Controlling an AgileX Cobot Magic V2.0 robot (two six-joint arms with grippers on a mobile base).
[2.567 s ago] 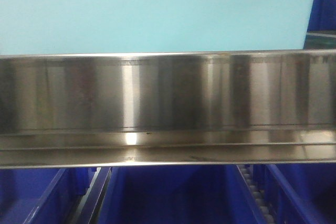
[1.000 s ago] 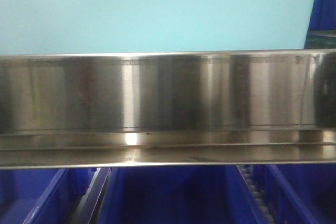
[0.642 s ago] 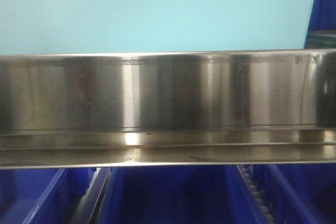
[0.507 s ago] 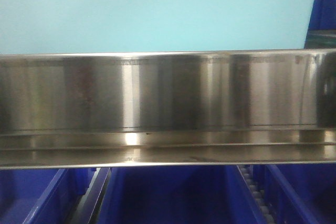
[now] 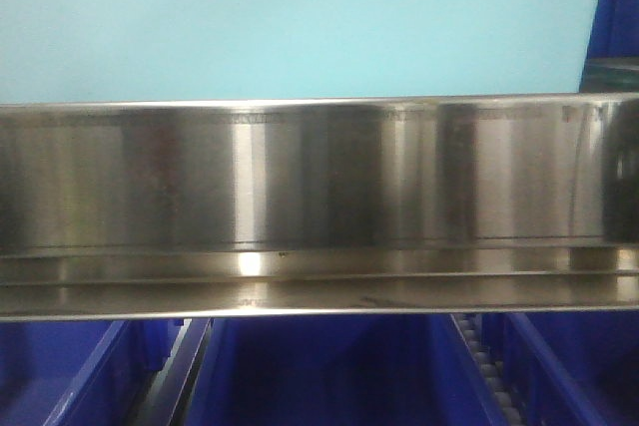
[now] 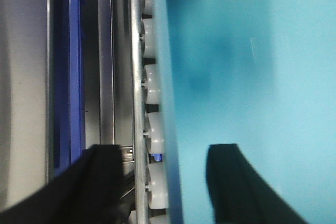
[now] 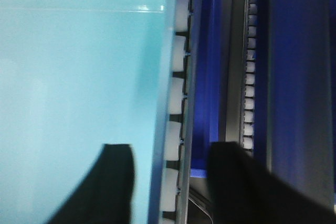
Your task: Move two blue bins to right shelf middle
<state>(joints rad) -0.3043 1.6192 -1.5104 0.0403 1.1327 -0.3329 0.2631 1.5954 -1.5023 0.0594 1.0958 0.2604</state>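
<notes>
A pale cyan blue bin [image 5: 300,22] fills the upper front view, standing on the tier behind the right shelf middle's shiny front rail [image 5: 319,177]. In the left wrist view the blue bin's smooth wall [image 6: 247,66] takes up the right side. My left gripper [image 6: 165,150] is open, one finger over that wall and the other over the steel rail. In the right wrist view the blue bin's wall [image 7: 79,66] lies on the left. My right gripper [image 7: 172,148] is open, astride the wall's edge. Neither gripper holds anything.
Dark royal-blue bins [image 5: 329,376] sit on the tier below the rail, and another [image 5: 619,7] stands at the upper right. White rollers [image 6: 152,85] line the track beside the bin's left edge. More rollers [image 7: 176,95] and a dark blue bin [image 7: 294,77] show on the right.
The pale bin and the rail keep their places. Only the reflections on the rail have shifted, with a dark patch grown at its right end.
</notes>
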